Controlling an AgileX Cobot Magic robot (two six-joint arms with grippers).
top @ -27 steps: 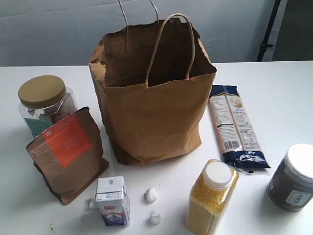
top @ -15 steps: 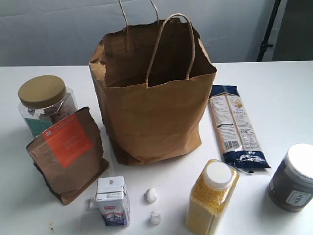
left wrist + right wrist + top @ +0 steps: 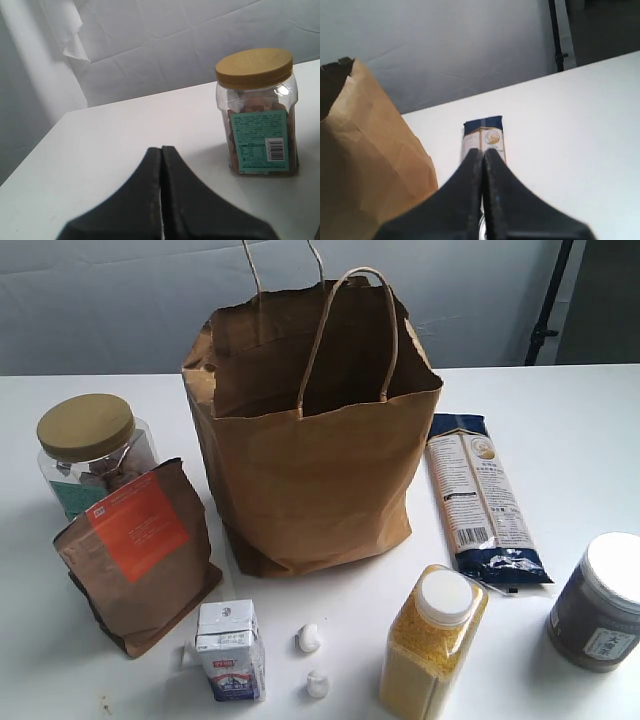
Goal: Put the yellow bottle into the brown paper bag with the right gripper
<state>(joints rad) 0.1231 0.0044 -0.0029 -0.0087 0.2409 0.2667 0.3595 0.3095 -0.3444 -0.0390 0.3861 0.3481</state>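
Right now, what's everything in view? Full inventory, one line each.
brown paper bag: 1, brown, upright, centre of table
yellow bottle: 1, yellow grains, white cap, front right of bag
long packet: 1, dark blue, lying flat right of bag
dark jar: 1, dark, white lid, far right
clear jar: 1, gold lid, far left
pouch: 1, brown with orange label, in front of clear jar
carton: 1, white and blue, front left
small white pieces: 2, white, right of carton
table: 1, white
left gripper: 1, black, shut, empty, facing clear jar
right gripper: 1, black, shut, empty, facing long packet
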